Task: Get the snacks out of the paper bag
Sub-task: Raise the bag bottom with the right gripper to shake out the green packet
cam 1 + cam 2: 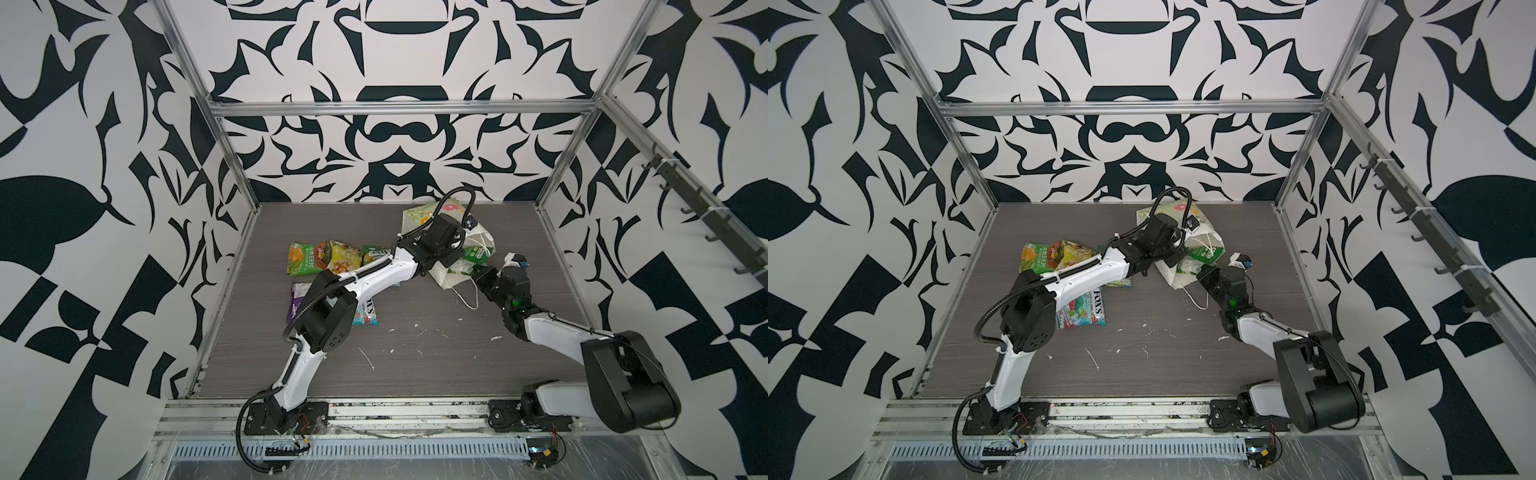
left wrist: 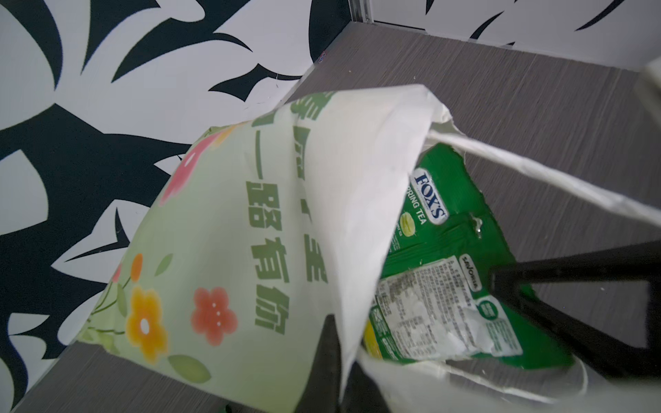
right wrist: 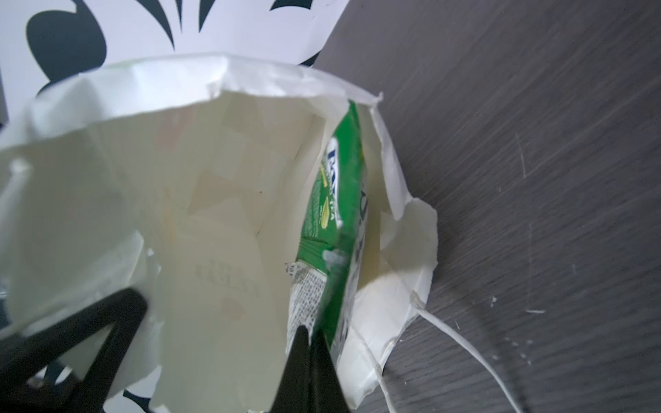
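Observation:
The paper bag (image 1: 417, 217) (image 1: 1149, 216) lies on its side at the back of the table, mouth toward the right arm. My left gripper (image 1: 449, 258) (image 2: 343, 343) is shut on the bag's upper wall (image 2: 250, 214) at the rim. A green FOX'S snack packet (image 1: 478, 254) (image 2: 447, 268) sticks out of the mouth. My right gripper (image 1: 478, 272) (image 3: 309, 332) is shut on the edge of this packet (image 3: 332, 200). Several other snacks lie on the table to the left: green and yellow packets (image 1: 303, 258), a purple one (image 1: 298, 300) and a teal-red one (image 1: 1088, 309), partly under the left arm.
A white cord handle (image 1: 466, 296) trails from the bag onto the grey table (image 1: 415, 365). Small white scraps (image 1: 368, 359) dot the table's front half. Aluminium frame posts (image 1: 232, 158) and patterned walls close in the back and sides.

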Controlling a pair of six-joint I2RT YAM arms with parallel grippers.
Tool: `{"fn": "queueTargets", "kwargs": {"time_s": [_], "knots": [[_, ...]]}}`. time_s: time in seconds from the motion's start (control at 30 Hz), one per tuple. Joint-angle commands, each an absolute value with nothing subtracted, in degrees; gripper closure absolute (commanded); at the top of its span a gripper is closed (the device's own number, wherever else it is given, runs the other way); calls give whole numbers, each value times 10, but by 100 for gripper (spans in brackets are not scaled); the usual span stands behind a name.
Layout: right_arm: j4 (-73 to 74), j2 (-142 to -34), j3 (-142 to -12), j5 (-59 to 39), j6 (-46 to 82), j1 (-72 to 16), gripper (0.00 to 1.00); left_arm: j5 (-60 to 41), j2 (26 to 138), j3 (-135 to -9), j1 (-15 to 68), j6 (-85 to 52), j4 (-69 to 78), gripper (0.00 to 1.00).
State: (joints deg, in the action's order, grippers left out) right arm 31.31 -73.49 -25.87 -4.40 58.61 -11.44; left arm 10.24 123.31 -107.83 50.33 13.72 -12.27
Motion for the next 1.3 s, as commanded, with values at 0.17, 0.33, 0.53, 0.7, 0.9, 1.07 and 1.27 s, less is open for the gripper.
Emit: {"fn": "queueTargets", "kwargs": {"time_s": [0.17, 0.33, 0.53, 0.7, 0.9, 1.07, 1.27], "knots": [[199, -609, -338, -105, 475, -104, 100, 98, 1255, -1156, 468, 117, -177, 100], [149, -561, -356, -141, 455, -103, 100, 98, 1272, -1188, 461, 119, -195, 100], [123, -522, -377, -198, 438, -103, 100, 102, 1302, -1227, 452, 120, -216, 100], [138, -528, -367, -267, 431, -104, 100, 105, 1322, -1275, 442, 109, -241, 100], [150, -560, -337, -302, 396, -124, 100, 119, 1352, -1371, 430, 102, -285, 100], [68, -555, -340, -255, 356, -135, 100, 117, 1350, -1389, 420, 96, -278, 100], [6, -547, -328, -153, 342, -138, 65, 109, 1346, -1452, 404, 20, -311, 100]]}}
